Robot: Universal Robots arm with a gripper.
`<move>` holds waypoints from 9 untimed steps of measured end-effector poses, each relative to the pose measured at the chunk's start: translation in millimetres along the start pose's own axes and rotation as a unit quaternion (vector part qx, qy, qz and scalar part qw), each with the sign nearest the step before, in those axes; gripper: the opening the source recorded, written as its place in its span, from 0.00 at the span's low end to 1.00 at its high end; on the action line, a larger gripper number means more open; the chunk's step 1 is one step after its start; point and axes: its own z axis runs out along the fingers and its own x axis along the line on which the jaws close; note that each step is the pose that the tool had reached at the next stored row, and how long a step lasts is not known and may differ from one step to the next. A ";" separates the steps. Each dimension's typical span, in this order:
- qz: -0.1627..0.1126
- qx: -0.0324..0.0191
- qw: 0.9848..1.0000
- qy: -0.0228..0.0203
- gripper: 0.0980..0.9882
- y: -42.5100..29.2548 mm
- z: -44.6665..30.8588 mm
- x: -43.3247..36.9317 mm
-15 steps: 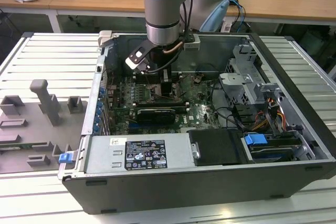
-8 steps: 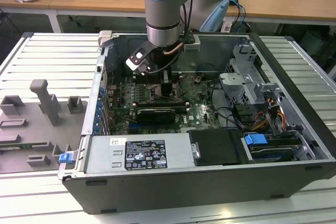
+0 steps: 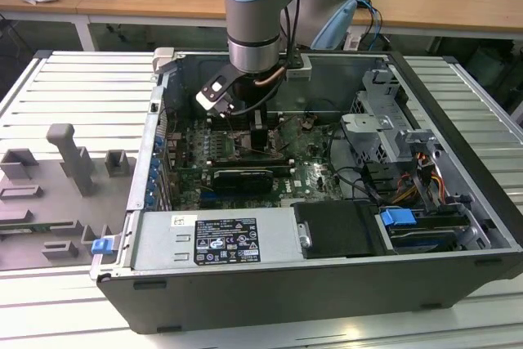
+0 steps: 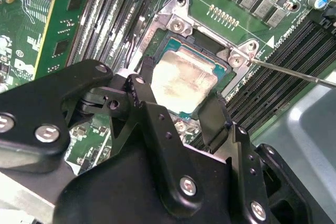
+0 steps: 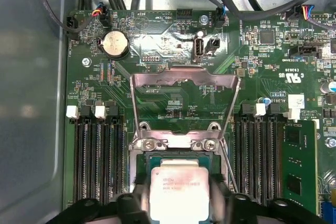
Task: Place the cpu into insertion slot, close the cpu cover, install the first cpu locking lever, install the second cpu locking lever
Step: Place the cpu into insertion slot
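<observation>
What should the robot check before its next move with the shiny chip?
1. Chip lined up square with the socket: ok.
2. Chip lying fully flat in the socket: cannot tell.
3. Cover standing open, clear of the chip: ok.
4. Thin lever off to the side, not across the chip: ok.
5. Claw centred on the chip: ok.

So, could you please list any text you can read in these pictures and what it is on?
White label on the power supply: too small to read.
Marking on the cpu: too blurred to read.
Silkscreen on the motherboard: mostly too small to read.
</observation>
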 end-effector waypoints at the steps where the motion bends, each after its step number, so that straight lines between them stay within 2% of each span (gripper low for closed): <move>1: 0.000 0.000 1.000 0.000 0.58 0.1 0.2 0.4; 5: 0.000 0.000 1.000 0.000 0.58 0.1 -0.5 1.0; 9: 0.000 0.000 1.000 0.000 0.58 0.4 -5.1 1.0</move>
